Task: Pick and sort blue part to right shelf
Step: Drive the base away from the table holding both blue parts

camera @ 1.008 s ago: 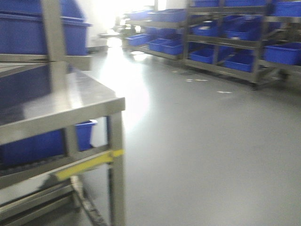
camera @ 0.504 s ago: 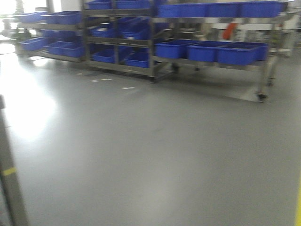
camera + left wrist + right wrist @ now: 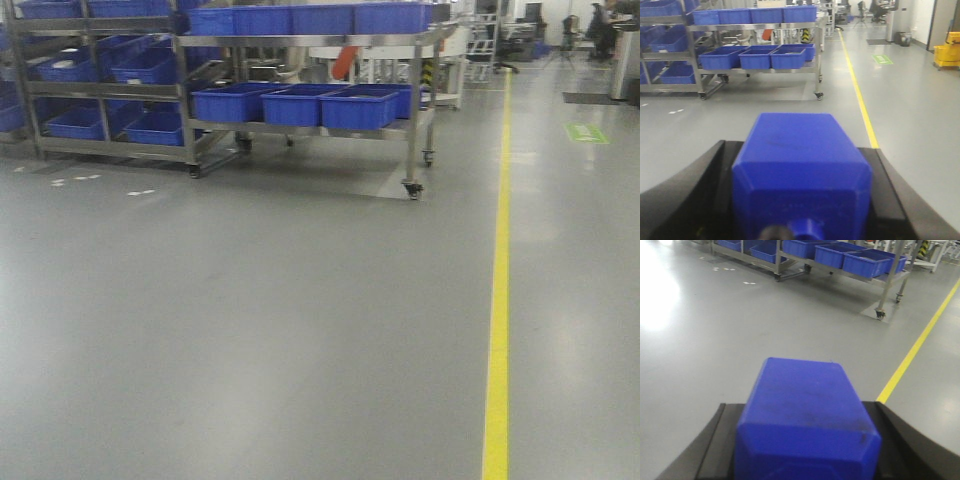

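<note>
Freshly turned, I face a wheeled shelf [image 3: 310,41] beyond left claw [image 3: 797,147] and right claw [image 3: 800,406], each clamping a blue part [image 3: 800,170].

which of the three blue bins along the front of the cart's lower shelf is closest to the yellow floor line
The right-hand bin in the front view. It sits at the end of the cart nearest the yellow line; the other two sit further left.

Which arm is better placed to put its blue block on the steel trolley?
Left, probably. The left blue plastic block and the right one are both gripped; the steel trolley with blue bins stands left of centre, on the left arm's side. It is far for both.
</note>
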`<action>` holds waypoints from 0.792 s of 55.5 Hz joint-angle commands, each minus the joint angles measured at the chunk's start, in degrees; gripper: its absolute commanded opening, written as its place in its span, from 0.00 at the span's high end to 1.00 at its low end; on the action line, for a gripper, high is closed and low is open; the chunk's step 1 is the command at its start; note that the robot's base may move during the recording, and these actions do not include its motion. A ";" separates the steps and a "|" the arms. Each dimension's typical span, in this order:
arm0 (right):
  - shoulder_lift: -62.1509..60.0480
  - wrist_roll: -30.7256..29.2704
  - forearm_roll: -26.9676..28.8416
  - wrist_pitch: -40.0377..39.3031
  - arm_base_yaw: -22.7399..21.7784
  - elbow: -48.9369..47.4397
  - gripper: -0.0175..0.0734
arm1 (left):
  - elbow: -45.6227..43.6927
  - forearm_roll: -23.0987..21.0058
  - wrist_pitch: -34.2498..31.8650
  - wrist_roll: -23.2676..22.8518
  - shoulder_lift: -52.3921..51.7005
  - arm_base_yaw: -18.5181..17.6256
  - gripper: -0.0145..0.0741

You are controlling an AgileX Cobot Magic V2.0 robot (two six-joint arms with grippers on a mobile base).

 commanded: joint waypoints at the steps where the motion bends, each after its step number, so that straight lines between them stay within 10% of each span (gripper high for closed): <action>1: 1.31 0.11 -0.18 -5.25 -0.36 -1.63 0.59 | -1.48 0.31 -5.41 -0.48 -0.56 -0.37 0.54; 44: 1.31 0.11 -0.18 -5.25 -0.36 -1.63 0.59 | -1.48 0.31 -5.41 -0.48 -0.56 -0.37 0.54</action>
